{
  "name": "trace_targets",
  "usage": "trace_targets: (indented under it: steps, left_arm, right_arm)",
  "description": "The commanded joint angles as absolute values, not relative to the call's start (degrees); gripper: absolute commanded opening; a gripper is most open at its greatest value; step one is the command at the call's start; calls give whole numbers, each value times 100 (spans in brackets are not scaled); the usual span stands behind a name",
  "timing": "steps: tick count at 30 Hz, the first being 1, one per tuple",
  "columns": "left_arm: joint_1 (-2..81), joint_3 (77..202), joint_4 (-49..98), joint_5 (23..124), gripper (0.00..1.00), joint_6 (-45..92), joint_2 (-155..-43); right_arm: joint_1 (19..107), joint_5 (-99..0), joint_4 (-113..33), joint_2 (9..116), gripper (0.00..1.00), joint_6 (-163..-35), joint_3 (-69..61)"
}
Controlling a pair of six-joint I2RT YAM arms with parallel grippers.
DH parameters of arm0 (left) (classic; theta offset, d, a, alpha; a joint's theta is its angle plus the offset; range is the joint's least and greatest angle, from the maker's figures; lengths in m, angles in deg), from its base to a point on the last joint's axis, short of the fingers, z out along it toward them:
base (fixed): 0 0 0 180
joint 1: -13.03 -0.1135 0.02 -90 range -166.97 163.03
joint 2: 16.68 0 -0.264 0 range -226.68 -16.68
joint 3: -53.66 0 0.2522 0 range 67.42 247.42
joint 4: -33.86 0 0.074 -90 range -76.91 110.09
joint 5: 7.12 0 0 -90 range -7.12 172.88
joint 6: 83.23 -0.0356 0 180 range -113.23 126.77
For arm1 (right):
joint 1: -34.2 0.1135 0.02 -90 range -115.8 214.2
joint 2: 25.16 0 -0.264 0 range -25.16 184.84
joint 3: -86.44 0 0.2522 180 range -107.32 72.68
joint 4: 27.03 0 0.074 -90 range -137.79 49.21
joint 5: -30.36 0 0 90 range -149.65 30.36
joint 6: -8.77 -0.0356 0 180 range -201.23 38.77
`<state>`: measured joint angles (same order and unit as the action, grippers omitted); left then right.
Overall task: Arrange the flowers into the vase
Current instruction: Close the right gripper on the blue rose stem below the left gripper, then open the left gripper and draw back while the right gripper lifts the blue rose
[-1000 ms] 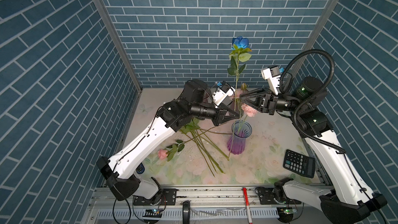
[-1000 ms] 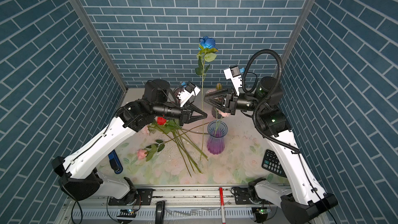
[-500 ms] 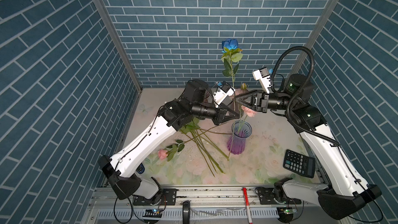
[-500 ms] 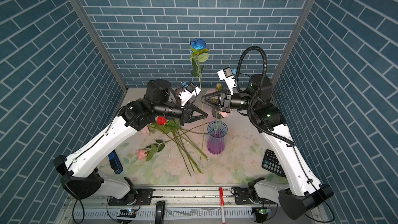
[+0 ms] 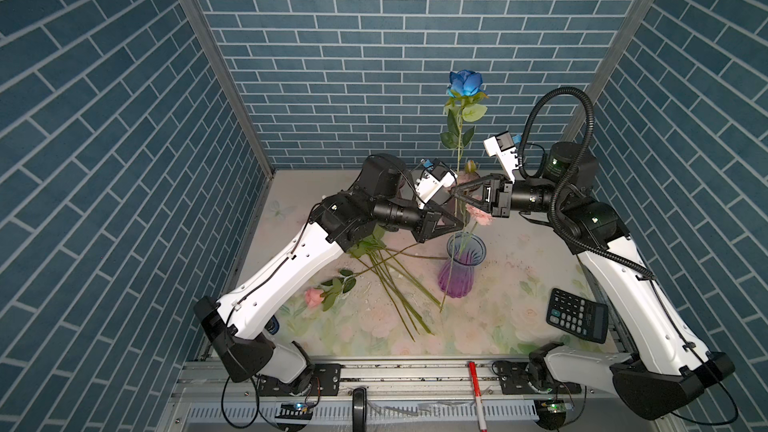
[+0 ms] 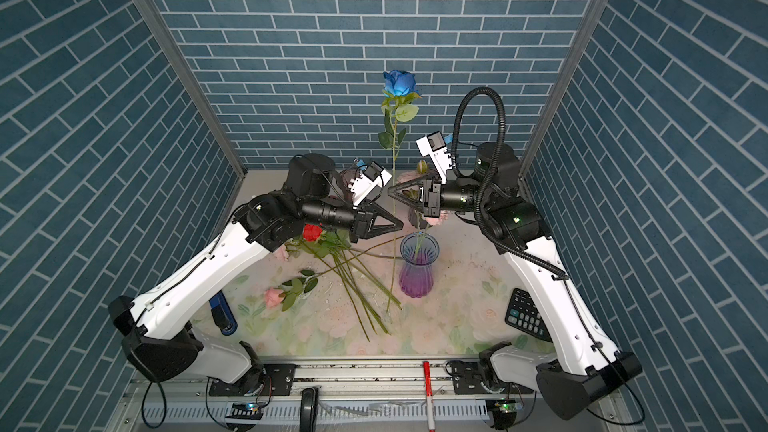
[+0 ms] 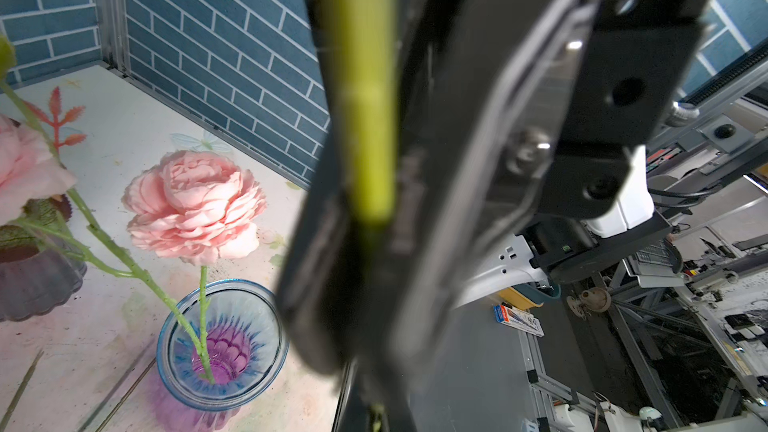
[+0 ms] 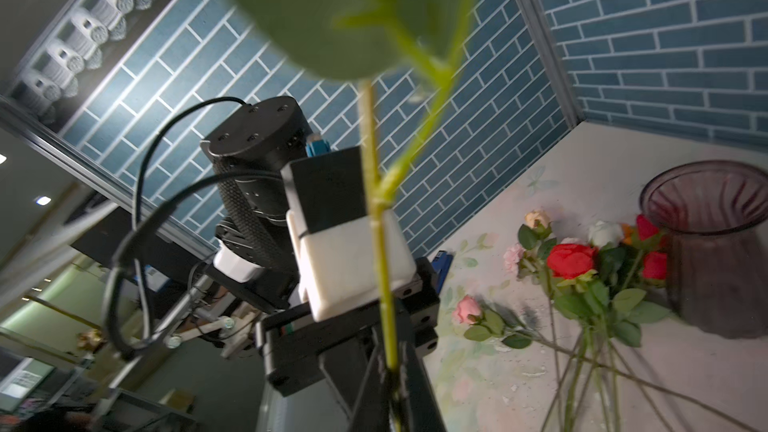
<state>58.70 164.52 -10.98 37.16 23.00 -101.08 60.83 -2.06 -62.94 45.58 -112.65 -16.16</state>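
Flowers [image 5: 368, 246] lie in a loose heap on the floral mat [image 5: 498, 317] under the left arm, their stems fanned toward the front. A single pink rose [image 5: 313, 297] lies just in front of the heap, and a red rose [image 6: 312, 232] sits at its back.

The left gripper [image 5: 459, 224] is pinched closed on the stem of the blue rose [image 5: 465, 83]; the left wrist view shows the green stem squeezed between its dark fingers. A little higher up, the right gripper [image 5: 457, 192] meets the same stem from the other side, and its jaws are closed on it too.

The blue rose stands nearly upright, its bloom high against the back wall. Its lower end hangs outside the vase [image 5: 462, 270], by the vase's left side. This purple-and-blue glass vase stands mid-table and holds two pink peonies [image 7: 193, 205].

A black calculator [image 5: 577, 320] lies at the right, well apart.
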Motion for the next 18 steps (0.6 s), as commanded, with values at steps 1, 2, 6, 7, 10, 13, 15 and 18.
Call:
trace_targets:
  steps: [1,2,6,7,10,13,15,18]
  left_arm:
    - [5891,16498,-1091,3711,0,2243,-10144]
    - [5893,16498,-1099,3715,0,2237,-10141]
    - [5876,16369,-1040,4037,54,2258,-10001]
    - [5850,16278,-959,4148,64,2294,-9928]
    - [5631,15870,-500,4414,77,2605,-9623]
    - [5265,15452,-61,4506,79,3031,-9339]
    - [5062,15270,12,4754,79,3200,-9196]
    - [4939,15185,-309,5400,74,3178,-9075]
  right_arm:
    - [6118,-392,-6470,4541,0,-11053,-1921]
    - [6118,-430,-6514,4534,0,-11018,-1947]
    - [6118,-733,-6712,4427,0,-10783,-2035]
    - [6111,-888,-6822,4375,0,-10673,-2054]
    - [6118,-1640,-7041,4091,0,-10262,-2068]
    - [6117,-2253,-6925,3802,0,-10031,-2084]
    - [6118,-2603,-6763,3645,0,-9834,-2157]
    - [6116,-3098,-6757,3618,0,-9497,-2396]
